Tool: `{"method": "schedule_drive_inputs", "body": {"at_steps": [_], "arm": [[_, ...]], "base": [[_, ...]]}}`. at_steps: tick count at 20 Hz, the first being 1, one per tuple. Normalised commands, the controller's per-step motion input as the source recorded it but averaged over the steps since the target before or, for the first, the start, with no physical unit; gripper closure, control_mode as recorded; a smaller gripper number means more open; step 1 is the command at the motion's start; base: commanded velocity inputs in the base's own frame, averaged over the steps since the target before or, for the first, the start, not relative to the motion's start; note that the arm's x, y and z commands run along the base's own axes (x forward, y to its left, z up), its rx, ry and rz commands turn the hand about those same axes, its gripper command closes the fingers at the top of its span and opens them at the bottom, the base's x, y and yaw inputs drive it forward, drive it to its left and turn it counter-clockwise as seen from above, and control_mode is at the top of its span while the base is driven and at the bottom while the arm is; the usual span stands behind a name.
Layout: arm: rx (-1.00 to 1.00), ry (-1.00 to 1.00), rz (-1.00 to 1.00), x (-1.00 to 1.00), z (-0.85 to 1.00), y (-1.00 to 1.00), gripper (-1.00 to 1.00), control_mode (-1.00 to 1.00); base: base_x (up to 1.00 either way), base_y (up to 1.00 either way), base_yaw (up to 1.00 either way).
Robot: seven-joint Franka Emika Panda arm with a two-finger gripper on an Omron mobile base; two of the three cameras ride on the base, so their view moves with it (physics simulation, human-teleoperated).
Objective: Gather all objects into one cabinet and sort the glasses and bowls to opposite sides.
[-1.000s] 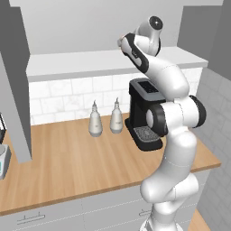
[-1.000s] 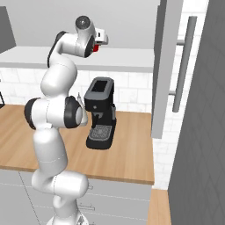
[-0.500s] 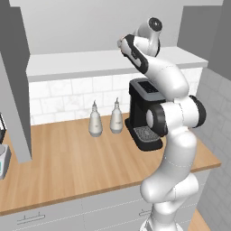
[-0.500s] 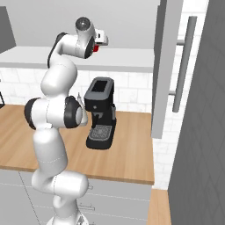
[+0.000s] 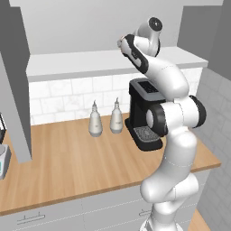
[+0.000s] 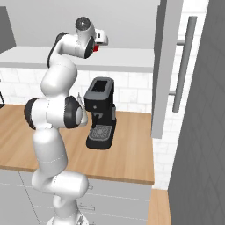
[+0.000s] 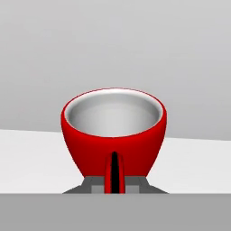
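The small red cup looks glossy outside, like glazed ceramic, with a smooth pale grey inside. The long brown counter top shows matt wood grain. The black coffee machine seems matt plastic with a mesh drip grate. The white wall tiles appear faintly mottled.

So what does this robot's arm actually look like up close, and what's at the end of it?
The arm is a chain of rounded, glossy white segments with dark grey to black rings and caps at the joints. It ends in a small boxy white hand carrying the gripper, whose two short dark finger tips look blocky and grey. No loose cables show.
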Motion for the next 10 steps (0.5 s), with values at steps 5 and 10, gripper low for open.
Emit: {"method": "schedule_drive_inputs", "body": {"at_steps": [5,10], "arm": [[0.00,0.00,0.00,0.00,-0.02,-0.01,1.00,-1.00],[0.00,-0.13,0.00,-0.72,-0.01,-0.06,1.00,-1.00]], "base": [[0.00,0.00,0.00],[0.00,0.00,0.00]]}}
